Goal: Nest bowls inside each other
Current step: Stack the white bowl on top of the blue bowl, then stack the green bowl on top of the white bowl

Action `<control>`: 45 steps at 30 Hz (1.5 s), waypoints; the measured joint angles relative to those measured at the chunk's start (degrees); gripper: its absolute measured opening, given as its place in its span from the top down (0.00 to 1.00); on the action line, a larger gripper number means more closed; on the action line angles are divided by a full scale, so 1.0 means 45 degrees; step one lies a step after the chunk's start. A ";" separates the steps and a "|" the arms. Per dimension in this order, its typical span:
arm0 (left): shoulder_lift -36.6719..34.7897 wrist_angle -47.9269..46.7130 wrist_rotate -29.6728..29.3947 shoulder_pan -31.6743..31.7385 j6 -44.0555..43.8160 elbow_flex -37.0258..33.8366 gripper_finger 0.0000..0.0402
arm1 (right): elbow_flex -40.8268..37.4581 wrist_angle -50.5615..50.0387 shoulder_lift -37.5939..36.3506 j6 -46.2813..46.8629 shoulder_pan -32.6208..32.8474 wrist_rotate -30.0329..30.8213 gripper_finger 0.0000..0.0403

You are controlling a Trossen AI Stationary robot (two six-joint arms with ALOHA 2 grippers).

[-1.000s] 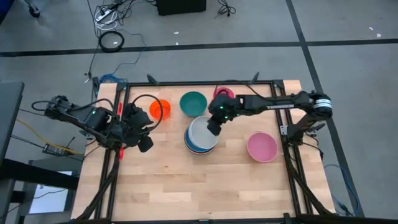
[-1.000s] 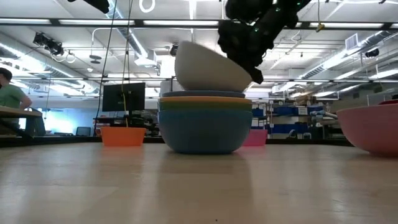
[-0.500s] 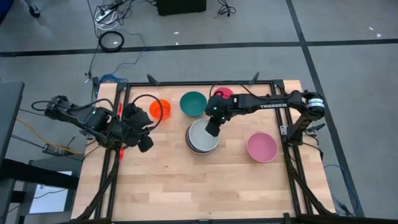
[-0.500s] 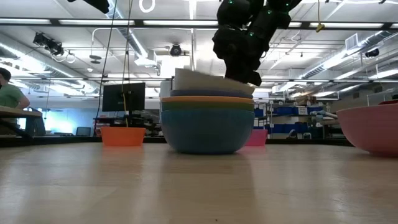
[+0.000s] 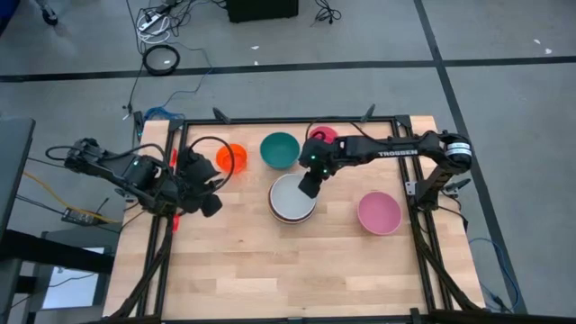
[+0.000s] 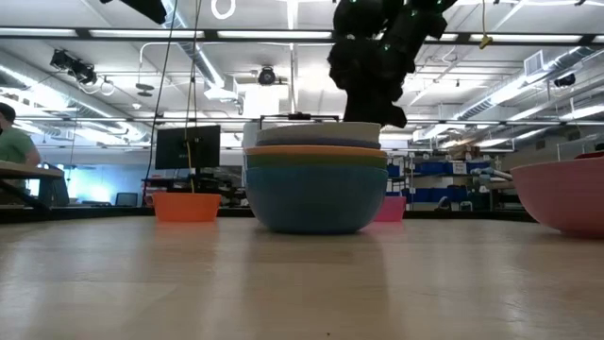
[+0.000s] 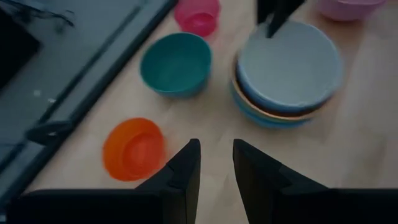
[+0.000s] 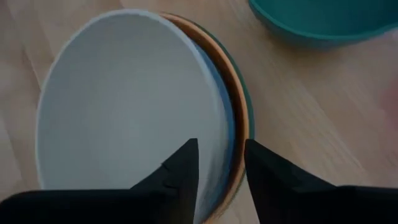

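Right hand (image 5: 307, 188) open above white bowl (image 5: 292, 195) atop stack; left hand (image 5: 209, 205) parted, empty.

White lettering runs along the forearm of the right arm (image 5: 396, 153), right of centre in the overhead picture, and appears to read TROSSEN. It is small. No other text, number or sign can be read.

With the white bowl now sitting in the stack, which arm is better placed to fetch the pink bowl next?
The right. Its hand hovers at the stack, on the same side as the pink bowl. The left hand waits across the stack, by the table's left edge.
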 joint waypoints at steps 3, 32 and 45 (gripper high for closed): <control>0.0009 -0.0009 -0.0806 0.0153 0.0274 -0.0393 0.74 | 0.0000 0.0083 -0.0531 -0.0002 0.0264 0.0435 0.70; 0.0076 0.9712 0.5090 0.9142 1.2268 -0.3969 0.74 | -0.0005 -0.2352 -0.5356 0.1338 0.2496 0.6278 0.71; 0.3797 1.3143 1.2984 1.3628 0.7429 -0.4349 0.74 | -0.0010 -0.2699 -0.5386 0.1989 0.3240 0.6230 0.71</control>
